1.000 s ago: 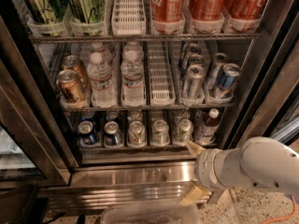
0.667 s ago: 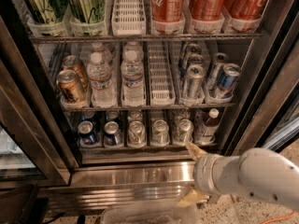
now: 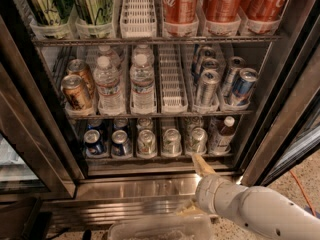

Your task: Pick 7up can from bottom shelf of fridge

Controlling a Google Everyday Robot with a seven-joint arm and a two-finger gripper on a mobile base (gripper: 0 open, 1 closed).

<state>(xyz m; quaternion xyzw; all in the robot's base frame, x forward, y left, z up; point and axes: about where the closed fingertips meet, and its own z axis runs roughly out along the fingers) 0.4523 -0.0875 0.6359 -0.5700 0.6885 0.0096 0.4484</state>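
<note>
Two dark blue cans [image 3: 94, 143] sit left on the fridge's [image 3: 125, 188] bottom shelf [image 3: 150, 159], the 7up can [image 3: 197, 140] right of them. Low right, the gripper [image 3: 189, 185] hangs mid-approach, fingers [image 3: 199, 165] apart; next it should rise and straddle that can.

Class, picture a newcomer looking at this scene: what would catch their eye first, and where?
The tall open display fridge fills the view, with red cola cans bright on its top rack. Low right, the gripper of the white robot arm hovers, fingers open, before the bottom shelf, where pale silver-green 7up cans line up centre.
</note>
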